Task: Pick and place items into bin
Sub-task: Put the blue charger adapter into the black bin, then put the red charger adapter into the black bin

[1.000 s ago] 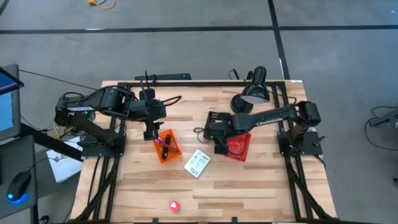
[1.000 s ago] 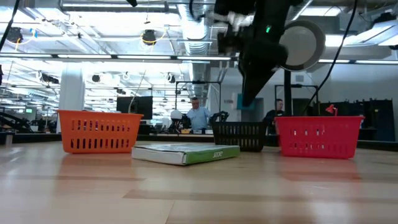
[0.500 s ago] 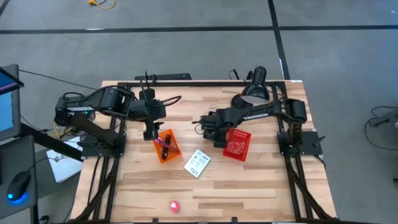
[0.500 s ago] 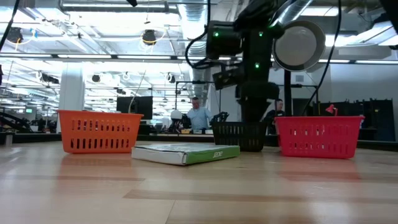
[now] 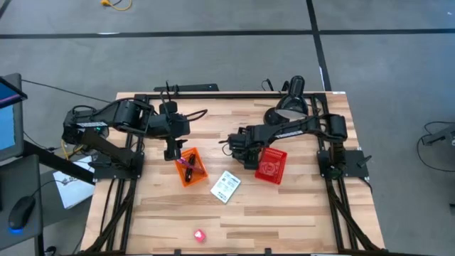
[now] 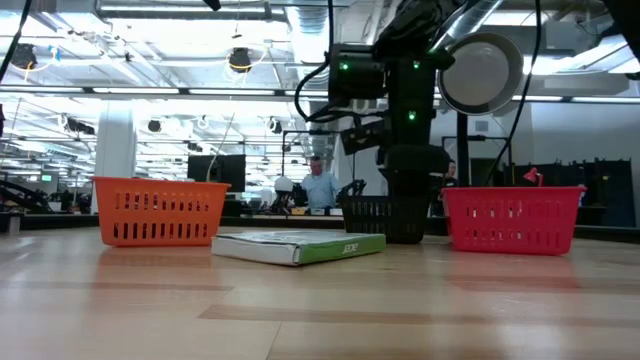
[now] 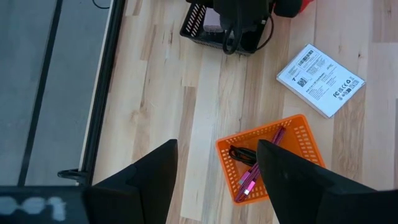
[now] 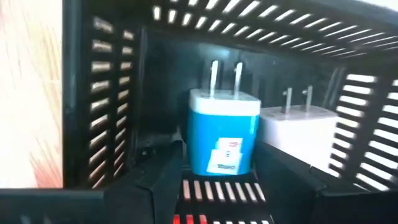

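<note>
Okay, status, clock directions read off the high view. Table (image 5: 156, 213) layout matches one second back.

What changed: my right arm. It was over the black basket then. It has since come down, and my right gripper (image 5: 239, 146) now sits down inside the black basket (image 8: 106, 93). My left arm hasn't moved.

Left gripper (image 5: 171, 151): parked off the 11 o'clock corner of the orange basket (image 5: 190, 167), fingers (image 7: 149, 180) part open, grasping nothing. In that basket are a purple pen-like tool (image 7: 258, 165) and something dark I can't identify.

Basket layout:
- The black one is mid-table.
- The red one touches or nearly touches it at 4 o'clock.
- The orange one is well apart at 8 o'clock.

White packet (image 5: 225, 186): flat on the wood at 6 o'clock of the black basket, between the orange and red baskets, touching neither.

Blue charger (image 8: 222, 140): in the black basket, prongs pointing away from my right wrist, directly between my right fingers (image 8: 155, 186). Fingers look released, one either side of it, and I see no squeeze on it. White charger (image 8: 298, 134) is just beside the blue one, outside my fingers.

Pink cube (image 5: 199, 235): alone near the table's 6 o'clock edge, well apart from both grippers.
</note>
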